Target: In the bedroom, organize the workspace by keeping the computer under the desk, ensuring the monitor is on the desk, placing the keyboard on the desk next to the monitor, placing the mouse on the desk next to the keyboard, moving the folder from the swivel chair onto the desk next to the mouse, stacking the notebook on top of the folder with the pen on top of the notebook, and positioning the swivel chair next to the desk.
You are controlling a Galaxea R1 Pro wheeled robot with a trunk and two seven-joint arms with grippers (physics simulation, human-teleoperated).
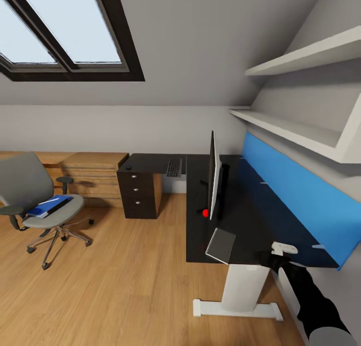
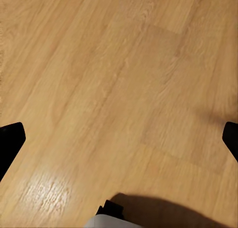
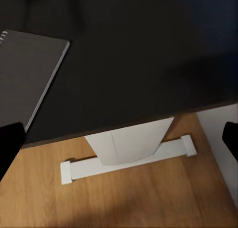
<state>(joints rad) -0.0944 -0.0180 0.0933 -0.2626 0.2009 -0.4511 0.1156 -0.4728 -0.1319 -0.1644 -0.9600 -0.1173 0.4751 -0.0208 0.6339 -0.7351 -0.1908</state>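
The black-topped desk (image 1: pixel 250 220) runs along the blue back panel. The monitor (image 1: pixel 214 178) stands on it edge-on, and the keyboard (image 1: pixel 173 167) lies on the far wing. A small dark mouse (image 1: pixel 128 167) sits above the drawers. The grey notebook (image 1: pixel 220 244) (image 3: pixel 29 74) lies at the near end. My right gripper (image 1: pixel 272 258) (image 3: pixel 119 141) hovers open over that end, right of the notebook. The swivel chair (image 1: pixel 25 185) stands at the left, apart from the desk, carrying the blue folder (image 1: pixel 49 206) with the pen (image 1: pixel 53 199) on it. My left gripper (image 2: pixel 119 136) is open above the floor. The computer is out of view.
A light wooden drawer unit (image 1: pixel 95 178) lines the back wall. White shelves (image 1: pixel 301 133) jut out over the desk at the right. The desk's white pedestal leg (image 1: pixel 240 288) (image 3: pixel 131 143) stands on the wooden floor (image 1: pixel 115 286) (image 2: pixel 119 89). A sloped ceiling with a skylight (image 1: pixel 60 30) hangs overhead.
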